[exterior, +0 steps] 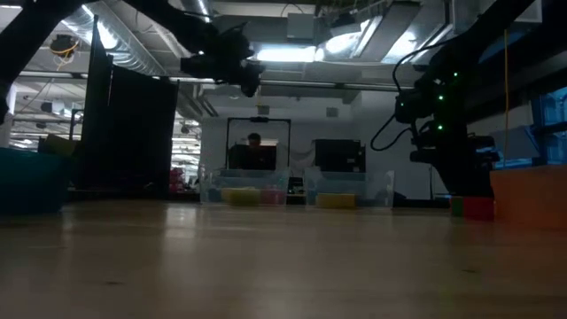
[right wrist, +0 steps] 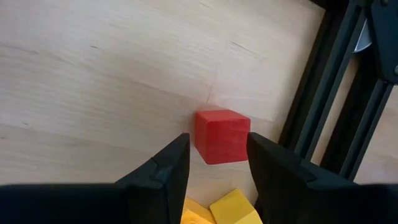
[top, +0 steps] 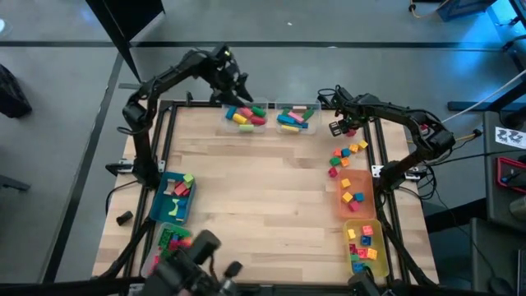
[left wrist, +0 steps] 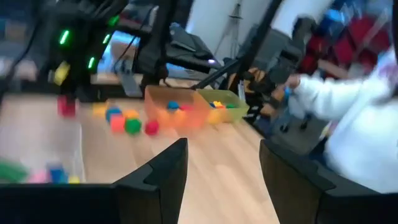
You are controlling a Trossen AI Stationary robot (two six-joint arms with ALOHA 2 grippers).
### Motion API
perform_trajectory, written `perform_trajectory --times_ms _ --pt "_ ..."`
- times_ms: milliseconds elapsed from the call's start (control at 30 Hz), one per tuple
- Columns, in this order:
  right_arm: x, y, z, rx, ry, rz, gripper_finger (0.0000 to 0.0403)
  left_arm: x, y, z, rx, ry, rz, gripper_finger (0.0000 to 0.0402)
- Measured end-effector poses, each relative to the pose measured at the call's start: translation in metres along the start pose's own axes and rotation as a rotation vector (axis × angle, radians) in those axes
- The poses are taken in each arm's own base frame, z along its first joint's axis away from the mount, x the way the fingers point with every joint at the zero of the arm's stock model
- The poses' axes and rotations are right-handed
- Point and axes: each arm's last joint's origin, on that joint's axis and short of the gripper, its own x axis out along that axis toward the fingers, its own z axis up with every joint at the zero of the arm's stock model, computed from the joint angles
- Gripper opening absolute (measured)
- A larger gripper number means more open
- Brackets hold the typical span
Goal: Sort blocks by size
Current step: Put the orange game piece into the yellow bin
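Note:
Loose blocks (top: 345, 156) lie on the wooden table near its right edge, among them a red cube (right wrist: 222, 135). My right gripper (top: 339, 126) hangs over them, pointing steeply down. It is part open and empty, and the red cube lies on the table just past its fingertips (right wrist: 217, 138). My left gripper (top: 241, 89) stands open and raised above the two clear bins (top: 246, 115) of long blocks at the far edge. Nothing is between its fingers (left wrist: 224, 146). My right gripper has the red cube below its two fingers, just past their tips, coming at it from above. The right wrist view shows the yellow blocks lying beside the red cube (left wrist: 65, 106). The fingers meet no block.
A blue bin (top: 173, 197) with blocks stands at the left. An orange bin (top: 355, 196) and a yellow bin (top: 364, 245) stand along the right edge. More blocks (top: 173, 240) lie at the near left. A person's white sleeve (left wrist: 348, 106) shows beyond the table's near side.

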Motion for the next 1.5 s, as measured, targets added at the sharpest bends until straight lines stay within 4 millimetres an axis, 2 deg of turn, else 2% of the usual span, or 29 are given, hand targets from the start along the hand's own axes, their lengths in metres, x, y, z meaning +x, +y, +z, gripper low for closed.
perform_trajectory --times_ms 100,200,267,333,400,500,600,700,833,967,1067,1167,1300,1500 --pt "0.0 0.0 0.0 0.0 0.0 0.0 0.0161 0.024 0.005 0.007 0.195 0.003 -0.036 0.0184" --pt "0.0 0.0 -0.001 -0.001 0.009 -0.002 0.0161 0.051 0.008 0.011 0.304 0.05 -0.04 0.0184" --pt "0.0 0.0 -0.002 -0.003 0.023 0.002 0.0161 0.063 0.01 0.016 0.281 0.095 0.006 0.0184" --pt "0.0 -0.001 -0.004 0.013 0.041 -0.001 0.0161 0.069 0.016 0.021 0.178 0.156 0.141 0.0184" --pt "0.0 -0.001 -0.005 0.015 0.055 0.001 0.0161 0.069 0.024 0.025 0.094 0.213 0.343 0.0184" --pt "0.0 -0.001 -0.006 0.024 0.064 0.006 0.0161 0.065 0.032 0.03 0.113 0.237 0.537 0.0184" --pt "0.0 -0.001 -0.006 0.036 0.064 0.005 0.0161 0.051 0.037 0.032 0.058 0.204 0.61 0.0184" --pt "0.0 -0.001 -0.006 0.031 0.069 0.005 0.0161 0.025 0.032 0.028 -0.037 0.229 0.644 0.0184" --pt "0.0 -0.001 -0.007 0.028 0.072 0.005 0.0161 -0.01 0.01 0.022 -0.142 0.308 0.667 0.0184" --pt "0.0 -0.001 -0.007 0.027 0.071 0.005 0.0161 -0.02 -0.023 0.014 -0.13 0.311 0.713 0.0184" --pt "0.0 -0.001 -0.006 0.027 0.071 0.005 0.0161 -0.025 -0.053 -0.003 -0.124 0.292 0.883 0.0184" --pt "0.0 -0.001 -0.006 0.028 0.068 0.006 0.0161 -0.027 -0.085 -0.026 -0.091 0.217 1.007 0.0184" --pt "-0.001 -0.001 -0.006 0.041 0.061 0.007 0.0161 -0.023 -0.123 -0.058 -0.047 0.074 1.04 0.0184" --pt "0.0 -0.001 -0.005 0.058 0.053 0.004 0.0161 -0.012 -0.161 -0.092 -0.032 -0.056 1.025 0.0184"
